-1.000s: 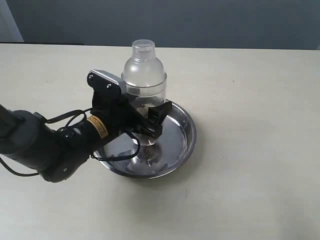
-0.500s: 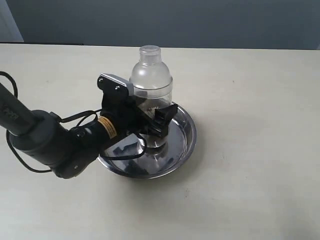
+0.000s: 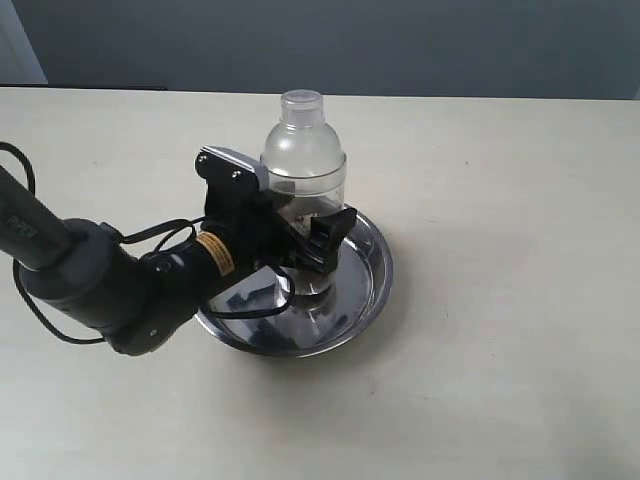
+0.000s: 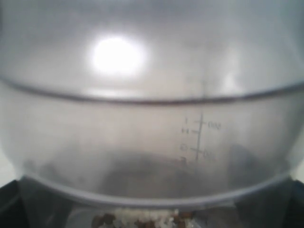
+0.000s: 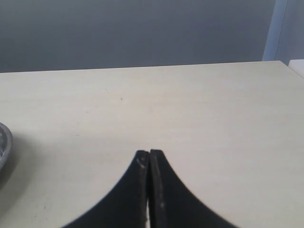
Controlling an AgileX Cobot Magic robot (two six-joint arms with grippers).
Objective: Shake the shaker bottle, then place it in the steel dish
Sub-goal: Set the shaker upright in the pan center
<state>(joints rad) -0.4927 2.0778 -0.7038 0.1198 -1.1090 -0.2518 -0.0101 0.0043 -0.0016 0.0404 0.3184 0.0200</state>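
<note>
The shaker bottle (image 3: 303, 150) stands upright over the middle of the steel dish (image 3: 375, 270), with its foot at the dish's bottom. I cannot tell whether the foot touches. My left gripper (image 3: 310, 240) is shut on the bottle's lower body, and one black finger (image 3: 333, 232) shows on its right side. In the left wrist view the frosted bottle (image 4: 152, 95) fills the frame, with brown bits (image 4: 142, 219) low inside it. My right gripper (image 5: 149, 154) is shut on nothing above bare table, away from the bottle. A sliver of the steel dish (image 5: 4, 142) shows at that view's edge.
The pale table (image 3: 500, 330) spreads all round the dish. The left arm (image 3: 100, 285) lies low across the table on the dish's left side. A grey wall (image 3: 400, 40) closes off the table's far edge.
Over the last second the left gripper carried the bottle a little to the right and lower into the dish. Since half a second ago it has hardly moved.
</note>
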